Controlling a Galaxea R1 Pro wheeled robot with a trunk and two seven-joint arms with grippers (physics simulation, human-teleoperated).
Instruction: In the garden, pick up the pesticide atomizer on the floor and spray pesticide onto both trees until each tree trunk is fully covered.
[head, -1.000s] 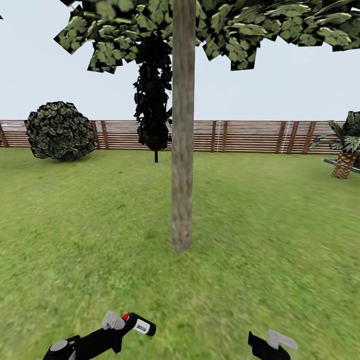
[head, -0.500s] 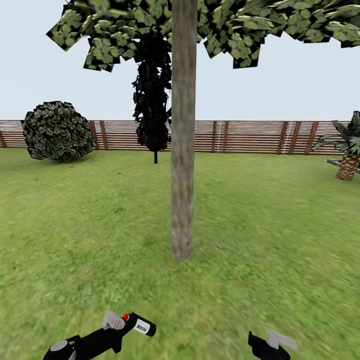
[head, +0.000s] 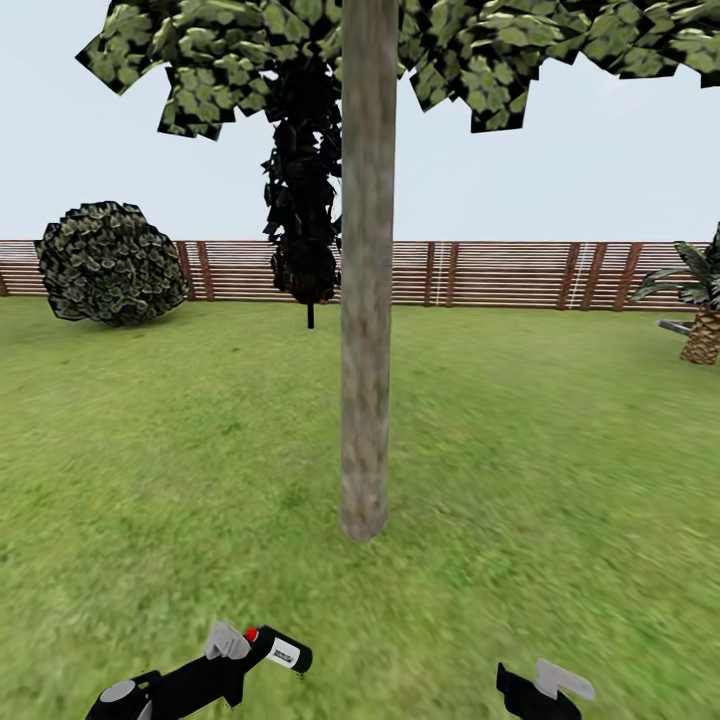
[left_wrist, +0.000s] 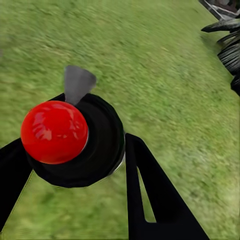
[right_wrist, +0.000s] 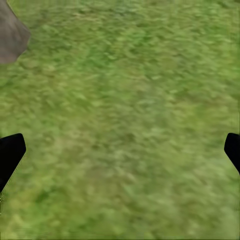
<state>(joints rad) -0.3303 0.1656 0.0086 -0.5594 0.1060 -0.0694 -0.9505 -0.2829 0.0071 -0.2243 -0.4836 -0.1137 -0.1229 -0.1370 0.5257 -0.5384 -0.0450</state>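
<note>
One tree stands straight ahead on the lawn, its mottled grey-brown tree trunk (head: 365, 300) rising bare to a flat-leaved canopy (head: 470, 50). My left gripper (head: 250, 648) is low at the front left, shut on the pesticide atomizer (head: 282, 651), a dark bottle with a white label and red top that points away from the trunk. In the left wrist view the atomizer's red cap (left_wrist: 55, 131) sits between the black fingers (left_wrist: 147, 195) over grass. My right gripper (head: 545, 688) hangs open and empty at the front right. Its fingertips (right_wrist: 11, 152) stand wide apart above the grass, near the trunk's base (right_wrist: 10, 35).
A brown slat fence (head: 480, 272) closes the lawn at the back. A round bush (head: 110, 262) stands at the back left and a narrow dark tree (head: 305, 200) behind the trunk. A palm-like plant (head: 705, 310) is at the far right. Grass surrounds the trunk.
The whole head view has shifted: the trunk looks larger and its base sits lower in the picture, so the camera has come closer. Both grippers keep their places and states.
</note>
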